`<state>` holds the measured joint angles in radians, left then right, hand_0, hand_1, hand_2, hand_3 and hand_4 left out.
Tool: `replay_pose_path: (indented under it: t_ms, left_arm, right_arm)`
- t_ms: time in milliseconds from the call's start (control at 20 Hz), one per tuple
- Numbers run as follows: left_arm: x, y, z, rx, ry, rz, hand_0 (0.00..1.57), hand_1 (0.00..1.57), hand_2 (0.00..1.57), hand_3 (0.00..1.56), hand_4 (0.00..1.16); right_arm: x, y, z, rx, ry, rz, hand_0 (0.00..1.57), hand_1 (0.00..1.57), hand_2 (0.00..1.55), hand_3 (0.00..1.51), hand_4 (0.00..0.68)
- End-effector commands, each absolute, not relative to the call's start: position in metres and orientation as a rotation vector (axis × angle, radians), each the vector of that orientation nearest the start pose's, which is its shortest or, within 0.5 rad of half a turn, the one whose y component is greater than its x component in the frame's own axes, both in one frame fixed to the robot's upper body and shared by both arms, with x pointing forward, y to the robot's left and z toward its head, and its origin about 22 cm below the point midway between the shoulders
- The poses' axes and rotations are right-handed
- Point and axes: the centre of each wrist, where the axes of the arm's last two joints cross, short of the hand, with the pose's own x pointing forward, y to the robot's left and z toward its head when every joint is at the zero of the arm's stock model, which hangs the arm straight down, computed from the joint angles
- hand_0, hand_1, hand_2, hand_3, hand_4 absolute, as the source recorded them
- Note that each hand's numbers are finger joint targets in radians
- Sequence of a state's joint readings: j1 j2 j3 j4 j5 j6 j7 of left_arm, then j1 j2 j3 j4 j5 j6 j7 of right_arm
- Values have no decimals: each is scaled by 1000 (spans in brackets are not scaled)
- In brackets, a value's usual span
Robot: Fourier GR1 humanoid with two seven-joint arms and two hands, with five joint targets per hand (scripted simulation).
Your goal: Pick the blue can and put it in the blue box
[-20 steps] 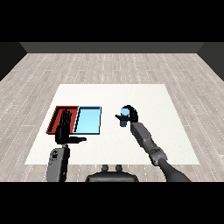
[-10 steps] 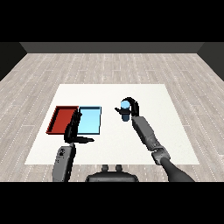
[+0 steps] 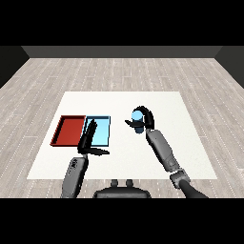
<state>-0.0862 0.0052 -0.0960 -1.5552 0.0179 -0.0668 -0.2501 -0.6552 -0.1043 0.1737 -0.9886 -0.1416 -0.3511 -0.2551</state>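
A blue can [image 3: 137, 116] is held above the white table, right of the trays, with my right hand [image 3: 144, 121] curled round it. The light blue tray [image 3: 101, 131] lies beside the red tray [image 3: 69, 130] at the table's left. My left hand [image 3: 89, 139] hovers over the near left part of the light blue tray, fingers straight and thumb out to the right, holding nothing. Part of the light blue tray is hidden behind that hand.
The white table [image 3: 176, 119] spreads around the trays, with bare surface to the right and behind them. Grey plank floor surrounds it. Both forearms come in from the lower corners.
My right hand has lifted the blue can higher off the table. The left hand has moved right, from above the red tray to above the light blue tray, thumb still spread.
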Motion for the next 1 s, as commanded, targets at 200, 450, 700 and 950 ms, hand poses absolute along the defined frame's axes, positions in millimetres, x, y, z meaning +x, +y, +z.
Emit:
replay_pose_path:
  t_ms: [200, 450, 700, 950]
  left_arm:
    - [259, 173, 10, -294, -1822, -152, 0, 0, 0, 0, 0]
    - [286, 150, 4, -325, -1766, -153, 0, 0, 0, 0, 0]
    - [287, 132, 14, -334, -1757, -176, 0, 0, 0, 0, 0]
    - [285, 122, -15, -305, -1736, -156, 0, 0, 0, 0, 0]
  right_arm:
    - [316, -139, 53, -106, -1873, 142, 1435, 1435, 1452, 1404, 606]
    - [303, -156, 67, -92, -1894, 171, 1450, 1450, 1454, 1398, 612]
    - [321, -137, 80, -78, -1885, 184, 1472, 1472, 1463, 1398, 614]
    - [315, -116, 77, -63, -1891, 215, 1487, 1487, 1466, 1399, 604]
